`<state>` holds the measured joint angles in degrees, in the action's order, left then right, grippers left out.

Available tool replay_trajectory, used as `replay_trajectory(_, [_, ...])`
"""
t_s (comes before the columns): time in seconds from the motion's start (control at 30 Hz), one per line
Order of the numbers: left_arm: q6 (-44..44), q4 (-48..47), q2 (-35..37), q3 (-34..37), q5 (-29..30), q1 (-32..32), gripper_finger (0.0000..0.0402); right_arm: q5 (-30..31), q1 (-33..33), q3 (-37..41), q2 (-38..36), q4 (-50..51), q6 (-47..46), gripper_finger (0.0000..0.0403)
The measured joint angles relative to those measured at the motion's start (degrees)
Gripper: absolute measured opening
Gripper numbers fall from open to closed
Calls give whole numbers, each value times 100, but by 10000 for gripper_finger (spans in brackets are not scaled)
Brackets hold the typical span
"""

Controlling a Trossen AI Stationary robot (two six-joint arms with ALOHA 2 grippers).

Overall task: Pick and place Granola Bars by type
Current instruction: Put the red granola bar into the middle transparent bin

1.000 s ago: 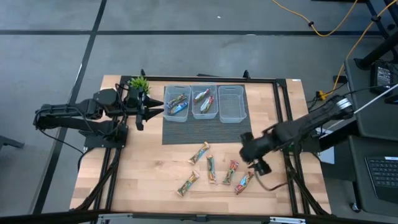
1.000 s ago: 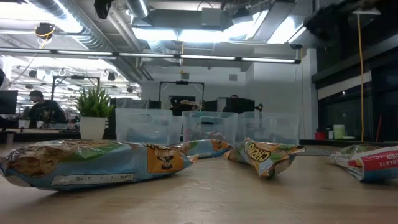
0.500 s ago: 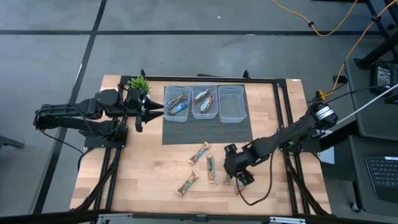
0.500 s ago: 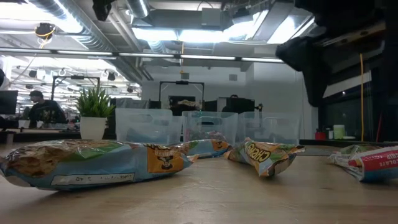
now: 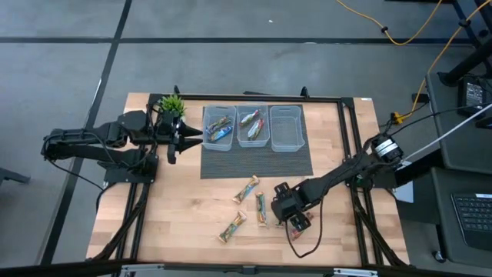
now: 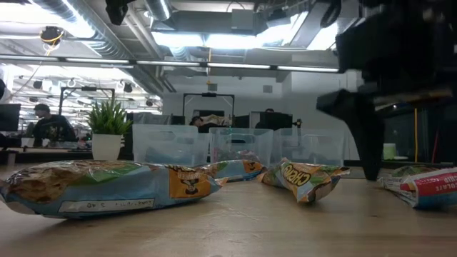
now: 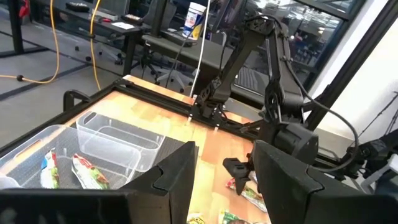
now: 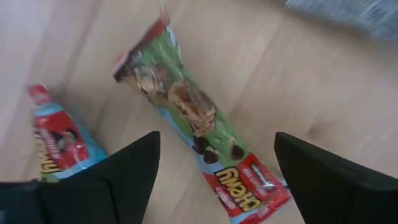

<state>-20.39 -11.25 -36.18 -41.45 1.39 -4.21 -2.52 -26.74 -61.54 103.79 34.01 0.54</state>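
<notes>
A green-wrapped granola bar [image 8: 186,118] is lying flat on the tabletop [image 5: 177,223], framed between the two spread fingers of the right pincer [image 8: 214,171], with a red-wrapped bar [image 8: 59,140] lying just beside it, outside one finger. From above, the right pincer [image 5: 286,209] is hanging low over the loose group of bars, covering the ones under it; three more are lying to its side, the nearest [image 5: 261,208] just beside it, another [image 5: 247,189] toward the bins, and one [image 5: 232,227] farther out. The pincer is standing wide and holding nothing.

Judging by this, the step in hand is the approach to a pick: the pincer is lining up over the green bar but is not gripping it yet. The next move seems to call for a straight descent, closing across the bar's narrow width without catching the red neighbour.

Well away from the pincer, three clear bins [image 5: 250,127] are sitting in a row; two are already holding bars, the third looks empty. The left pincer [image 5: 184,137] is waiting beside the bins, fingers apart and empty.
</notes>
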Motion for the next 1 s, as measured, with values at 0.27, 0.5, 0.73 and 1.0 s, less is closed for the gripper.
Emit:
replay_trajectory(0.27, [-3,2,0,0,0,0,155,210,-24,-20,289,-6,-31,308])
replay_trajectory(0.5, [-3,2,0,0,2,0,155,511,-31,2,190,-1,-20,218])
replay_trajectory(0.73, [-3,2,0,1,2,0,155,600,0,-313,-75,706,9,65])
replay_trajectory(1.0, [-1,-15,-2,0,4,0,155,1019,67,-1663,-145,2369,275,42])
